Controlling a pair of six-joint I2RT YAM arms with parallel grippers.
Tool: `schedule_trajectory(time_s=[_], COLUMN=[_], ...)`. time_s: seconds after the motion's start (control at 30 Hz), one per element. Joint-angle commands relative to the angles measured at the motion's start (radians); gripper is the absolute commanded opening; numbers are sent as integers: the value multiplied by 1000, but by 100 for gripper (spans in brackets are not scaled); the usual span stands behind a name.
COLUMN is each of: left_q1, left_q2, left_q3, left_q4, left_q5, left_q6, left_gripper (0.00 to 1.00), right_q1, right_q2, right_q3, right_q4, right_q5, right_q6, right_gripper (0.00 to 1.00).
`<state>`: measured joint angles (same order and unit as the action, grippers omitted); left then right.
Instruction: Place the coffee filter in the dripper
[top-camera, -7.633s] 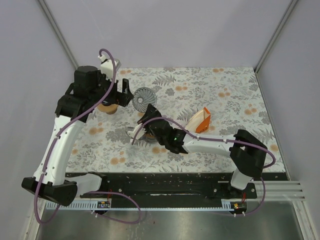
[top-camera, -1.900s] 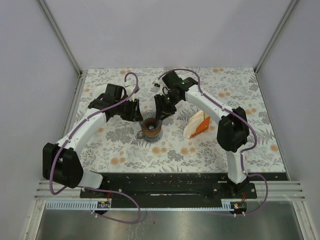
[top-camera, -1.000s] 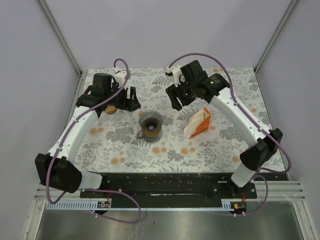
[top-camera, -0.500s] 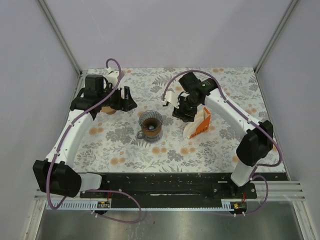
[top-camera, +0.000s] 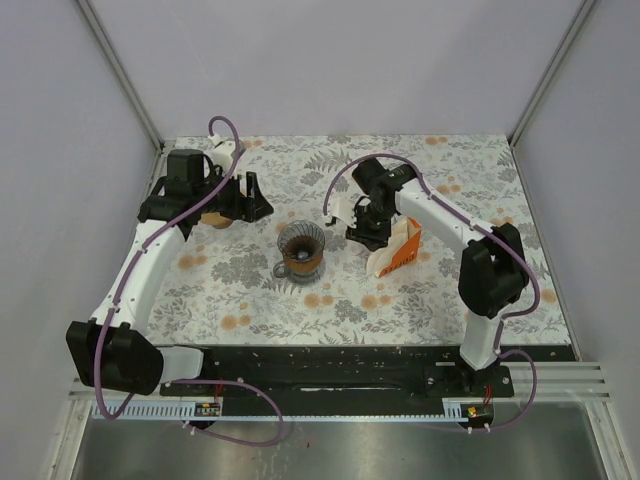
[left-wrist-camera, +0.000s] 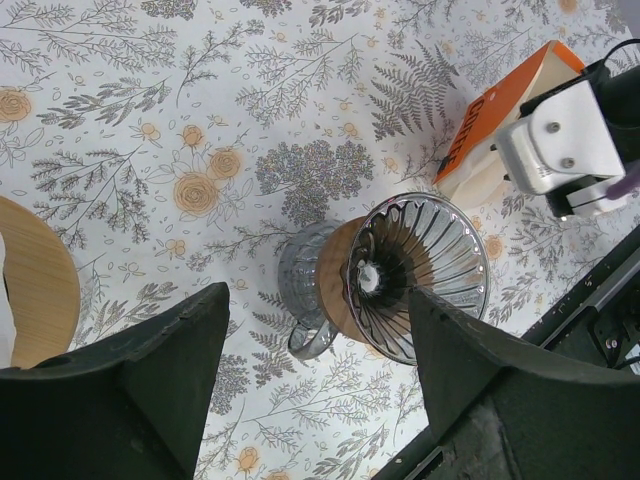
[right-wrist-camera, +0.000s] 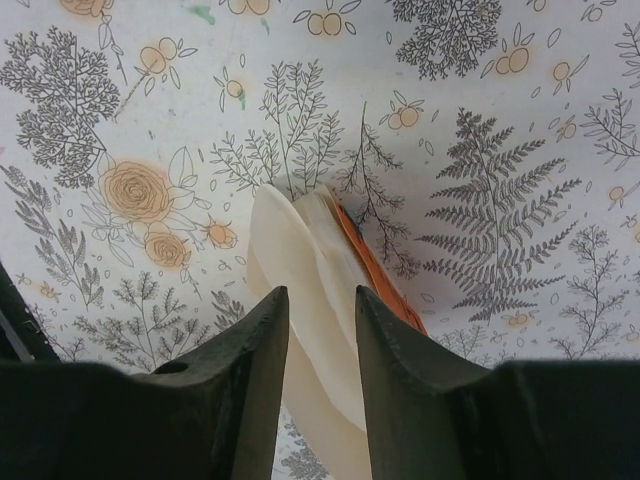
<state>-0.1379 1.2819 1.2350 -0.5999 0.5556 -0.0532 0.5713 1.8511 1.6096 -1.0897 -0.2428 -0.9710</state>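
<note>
Glass dripper (top-camera: 300, 249) stands upright near the middle of the surface (top-camera: 450, 180). Its ribbed cone is empty, with no paper in it. The task is at the pick-up step.

Beside it toward the right edge lies the orange filter holder (top-camera: 403, 247). The cream coffee filters (right-wrist-camera: 300, 265) fan out of its open end toward the near edge.

The right gripper (right-wrist-camera: 322, 300) hangs over that holder on its far side, pointing down. Its jaws are drawn in to a narrow gap, and the filter stack shows straight through that gap. I cannot tell whether the tips touch or pinch any paper.

Judgement: the next move calls for nipping one sheet only, lifting it clear of the holder, then carrying it left to the dripper and seating it point-down.

Farther back, toward the far-left corner, the left gripper (top-camera: 248, 200) hovers with its jaws spread wide and holding nothing. In its wrist view the dripper sits below, framed between the two fingers and well apart from them. A round wooden disc (left-wrist-camera: 35, 285) lies beside it on the left.
</note>
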Motion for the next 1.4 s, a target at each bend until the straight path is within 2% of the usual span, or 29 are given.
schedule_trajectory(time_s=[0.0,0.33,0.6,0.73,0.87,1.17,1.37], left_q1=[11,18,23,27,31,37,38], left_q2=[-13,-3,2,7,13,19,22], left_q3=[-2,-3,-5,-5,-5,-3,-3], left_q4=[52,52,52,52,52,52,54], left_q5=[33,41,50,52,56,61,66], left_q6=[0,-5,-8,-10,-14,-16,-17], left_gripper=[76,76,76,76,76,76,76], right_q1=[1,1,1,1,1,4,4], right_q2=[48,82,115,106,103,36,11], right_q3=[1,-22,-33,-30,-30,-10,-13], right_q4=[33,39,42,42,37,39,33], right_q5=[23,34,79,60,56,14,10], right_q6=[-11,-17,-11,-15,-20,-17,-11], right_gripper=[42,42,39,23,15,6,6])
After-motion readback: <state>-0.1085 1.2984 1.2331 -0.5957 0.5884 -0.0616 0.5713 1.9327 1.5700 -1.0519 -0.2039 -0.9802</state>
